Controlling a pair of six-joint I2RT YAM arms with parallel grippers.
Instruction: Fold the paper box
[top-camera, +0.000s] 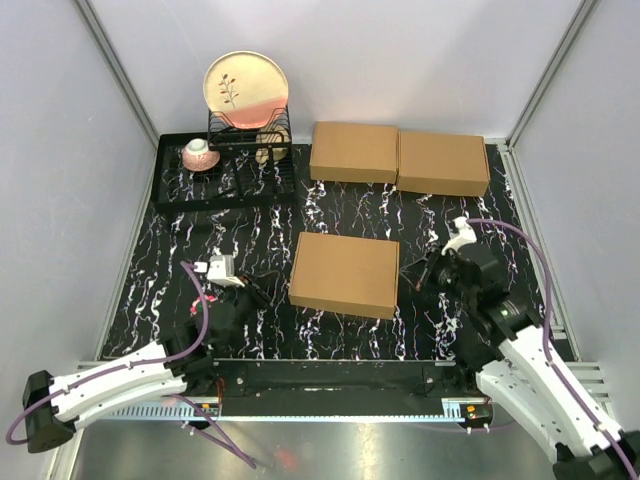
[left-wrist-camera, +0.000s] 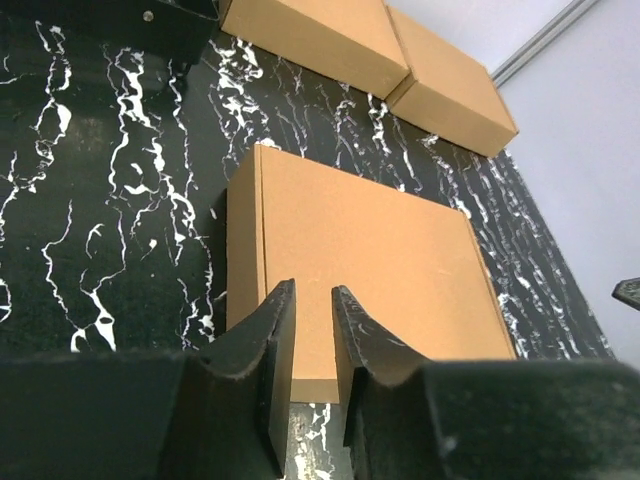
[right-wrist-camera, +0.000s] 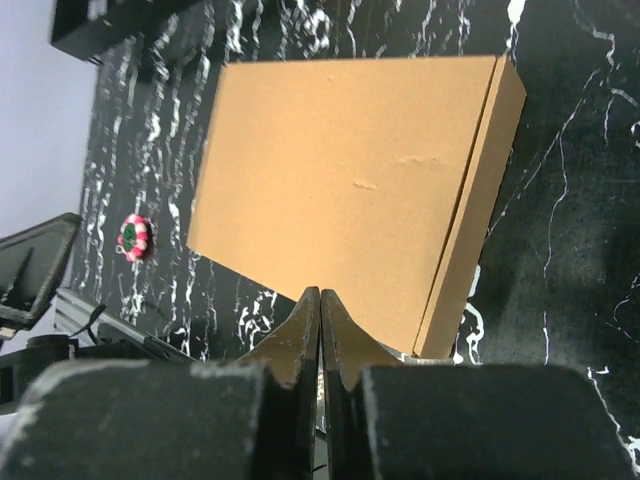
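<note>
Drying tray (top-camera: 170, 192), back left: black, shallow, sitting on the table. In it a black wire rack (top-camera: 283, 128) is holding a round cream plate (top-camera: 246, 88) on edge, with a pink lower band and a twig motif. A pink-and-white cup (top-camera: 199, 153) is resting beside the rack in the same tray. Something beige is sitting behind the wires; cannot tell what.

The paper box (top-camera: 343, 273) is lying flat and closed at mid-table, between the two arms: plain brown corrugated card, shallow, rectangular, matte, with a few small dents on top. Two similar brown boxes (top-camera: 354, 152) (top-camera: 443, 163) are lying side by side at the back, edges touching.

Left gripper (left-wrist-camera: 313, 290) is pointing at the box's left edge, black fingers standing a narrow gap apart, nothing between them. Right gripper (right-wrist-camera: 320, 292) is hanging just beside the box's right side, fingertips pressed together, holding nothing.

Table (top-camera: 150, 300): glossy black with white marble veining. A small red, white and green ring (right-wrist-camera: 133, 236) is lying on it near the front. White panels in aluminium framing are closing in three sides.
</note>
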